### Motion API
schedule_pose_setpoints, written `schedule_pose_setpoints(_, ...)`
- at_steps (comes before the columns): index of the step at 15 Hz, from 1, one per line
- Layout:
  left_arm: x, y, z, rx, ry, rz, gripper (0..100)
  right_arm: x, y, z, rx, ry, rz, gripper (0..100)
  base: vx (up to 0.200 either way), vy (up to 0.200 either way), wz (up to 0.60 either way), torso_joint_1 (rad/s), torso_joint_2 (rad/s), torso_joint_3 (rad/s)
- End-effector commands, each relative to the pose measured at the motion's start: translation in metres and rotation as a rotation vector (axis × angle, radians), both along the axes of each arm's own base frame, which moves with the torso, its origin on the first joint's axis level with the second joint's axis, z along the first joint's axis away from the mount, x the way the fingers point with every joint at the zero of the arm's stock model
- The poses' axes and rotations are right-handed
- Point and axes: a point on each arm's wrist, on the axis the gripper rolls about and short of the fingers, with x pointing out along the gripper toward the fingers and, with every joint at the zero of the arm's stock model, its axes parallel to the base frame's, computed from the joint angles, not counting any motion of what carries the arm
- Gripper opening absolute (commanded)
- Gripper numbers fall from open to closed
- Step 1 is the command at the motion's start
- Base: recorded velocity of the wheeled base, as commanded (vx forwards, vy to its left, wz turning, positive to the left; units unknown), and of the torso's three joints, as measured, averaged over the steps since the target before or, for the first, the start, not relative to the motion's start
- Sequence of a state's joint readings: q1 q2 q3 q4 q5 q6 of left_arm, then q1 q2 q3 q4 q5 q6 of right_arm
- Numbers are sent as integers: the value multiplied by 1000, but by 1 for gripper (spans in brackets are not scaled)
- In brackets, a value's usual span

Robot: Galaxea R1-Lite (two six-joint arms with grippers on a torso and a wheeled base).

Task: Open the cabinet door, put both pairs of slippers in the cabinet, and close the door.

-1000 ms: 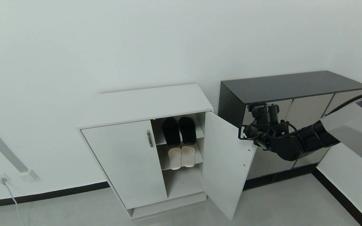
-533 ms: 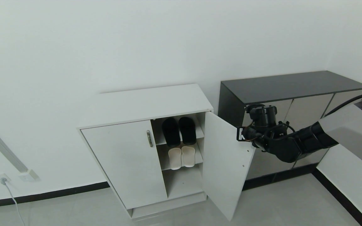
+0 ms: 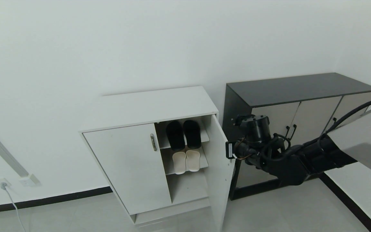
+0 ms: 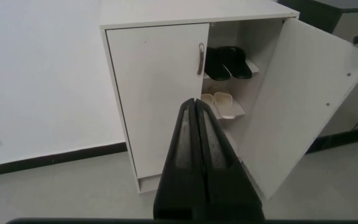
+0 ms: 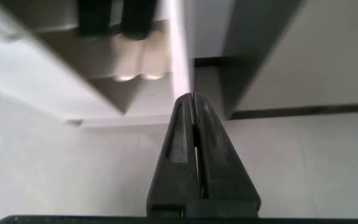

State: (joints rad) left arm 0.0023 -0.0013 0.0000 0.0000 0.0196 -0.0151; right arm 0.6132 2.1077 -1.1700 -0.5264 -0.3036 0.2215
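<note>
Since the black slippers (image 3: 184, 134) lie on the cabinet's (image 3: 150, 106) upper shelf and the cream slippers (image 3: 186, 161) on the shelf below, only closing remains. Its right door (image 3: 219, 174) juts toward the near side, with the right gripper (image 5: 194, 102) just beside the door's outer face, fingers pressed together on nothing. Hanging in front of the cabinet, the left gripper (image 4: 196, 102) is likewise closed and empty. Next, I judge, comes a steady leftward push until the door meets the frame

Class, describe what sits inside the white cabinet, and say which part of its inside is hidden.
A black pair of slippers lies on the top shelf, a cream pair on the shelf below. The half behind the closed left door is hidden.
</note>
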Motion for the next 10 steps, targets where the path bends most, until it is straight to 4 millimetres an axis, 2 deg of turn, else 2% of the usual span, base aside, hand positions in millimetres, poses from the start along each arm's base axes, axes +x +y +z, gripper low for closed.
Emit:
schedule_pose_setpoints(1, 0, 0, 0, 0, 1, 1, 0, -16, 7, 15, 20, -26, 37, 0, 0, 0, 0, 0, 0, 0)
schedule_pose_setpoints(3, 0, 0, 0, 0, 1, 1, 0, -25, 8, 24, 32, -54, 57, 0, 0, 0, 0, 0, 0, 0)
schedule_pose_setpoints(5, 0, 0, 0, 0, 1, 1, 0, -32, 6, 23, -10, -58, 77, 0, 0, 0, 0, 0, 0, 0)
schedule_pose_setpoints(10, 0, 0, 0, 0, 1, 1, 0, -34, 4, 22, -16, -57, 82, 0, 0, 0, 0, 0, 0, 0)
